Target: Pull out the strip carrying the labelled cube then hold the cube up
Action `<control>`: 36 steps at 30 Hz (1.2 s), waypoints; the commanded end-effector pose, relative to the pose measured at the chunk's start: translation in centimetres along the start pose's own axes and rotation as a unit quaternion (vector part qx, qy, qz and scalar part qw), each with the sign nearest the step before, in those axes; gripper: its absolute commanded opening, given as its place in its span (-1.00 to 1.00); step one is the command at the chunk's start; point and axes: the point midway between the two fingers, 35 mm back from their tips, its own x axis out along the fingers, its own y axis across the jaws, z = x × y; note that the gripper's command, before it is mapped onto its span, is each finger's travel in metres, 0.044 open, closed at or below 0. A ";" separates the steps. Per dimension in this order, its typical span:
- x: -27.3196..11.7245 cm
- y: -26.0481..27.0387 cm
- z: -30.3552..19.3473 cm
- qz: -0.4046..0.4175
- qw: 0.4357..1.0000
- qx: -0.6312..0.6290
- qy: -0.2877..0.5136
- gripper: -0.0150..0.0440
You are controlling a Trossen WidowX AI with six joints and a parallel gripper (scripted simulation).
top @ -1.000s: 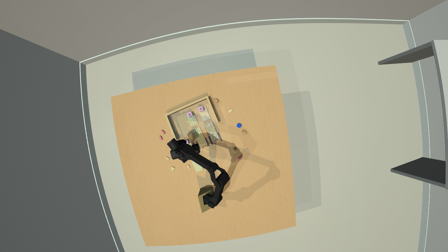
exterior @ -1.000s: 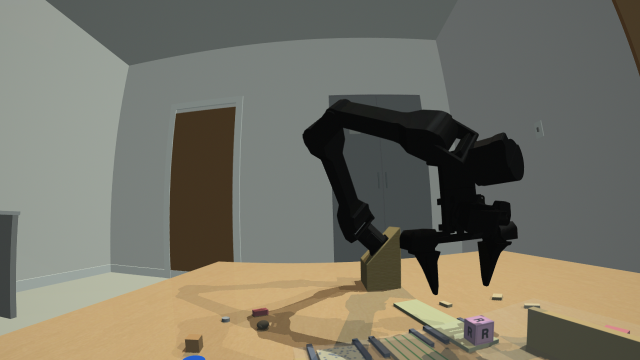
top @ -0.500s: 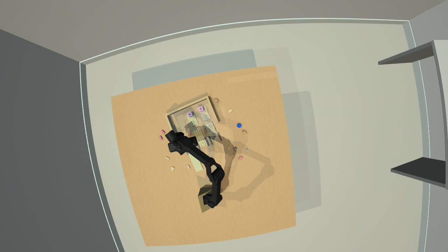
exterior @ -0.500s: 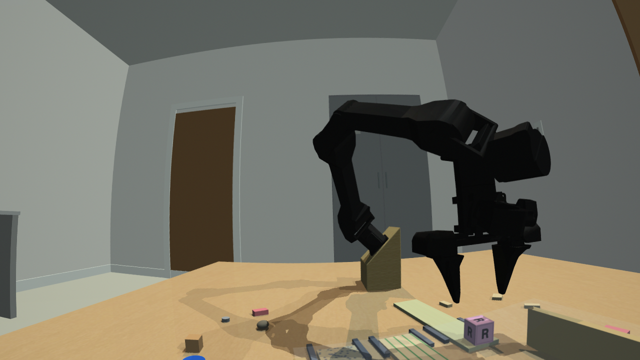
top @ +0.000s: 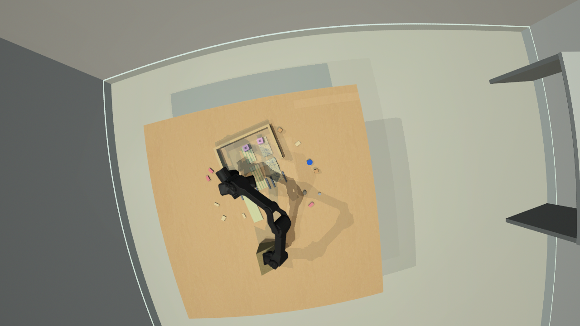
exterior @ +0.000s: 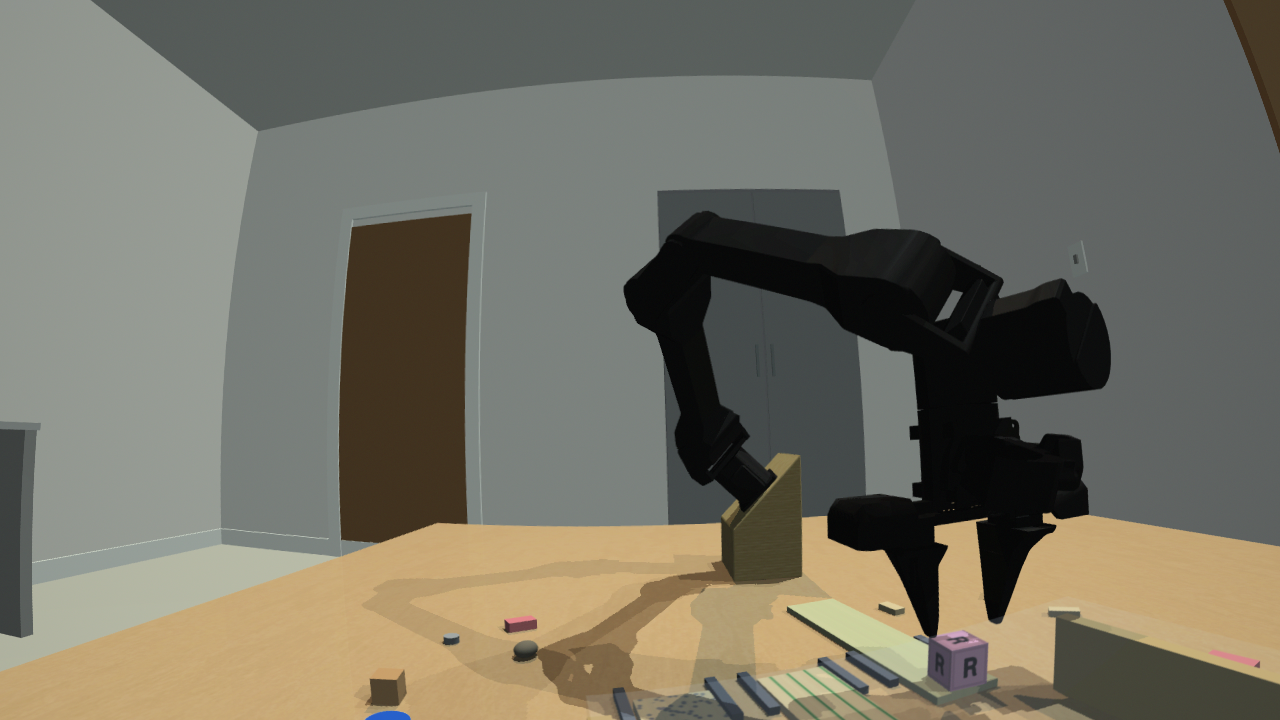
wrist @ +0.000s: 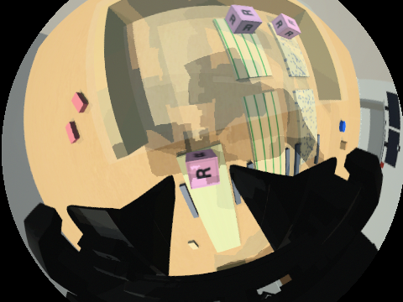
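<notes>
The plain pale green strip [top: 254,211] [exterior: 859,631] [wrist: 222,222] is in one piece and extends in front of the walled enclosure. A pink cube lettered R [exterior: 957,662] [wrist: 203,178] stands on its far end. My gripper [exterior: 964,626] [wrist: 201,174] is partly open and empty, with its fingertips just above and around the cube; the arm hides them in the top view. A green-striped strip [top: 257,174] [wrist: 264,130] and a speckled strip [top: 273,165] [wrist: 306,105] each show a gap between two pieces. Their far pieces carry lettered cubes, one [top: 245,147] [wrist: 243,20] on the striped, another [top: 259,140] [wrist: 286,26] on the speckled.
Low walls [exterior: 1163,671] [wrist: 122,84] and a see-through cover surround the far parts of the strips. Dark guide bars [wrist: 189,201] flank the strips. Pink blocks [wrist: 79,102] lie left, and a blue disc [top: 309,162] [wrist: 342,126] lies right.
</notes>
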 end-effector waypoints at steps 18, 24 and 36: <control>3.4 -0.2 -0.4 -0.005 1.000 -0.003 0.005 0.36; 3.1 -0.1 -0.2 -0.002 1.000 -0.001 0.003 0.27; 3.1 -0.1 -0.2 -0.002 1.000 -0.001 0.003 -0.20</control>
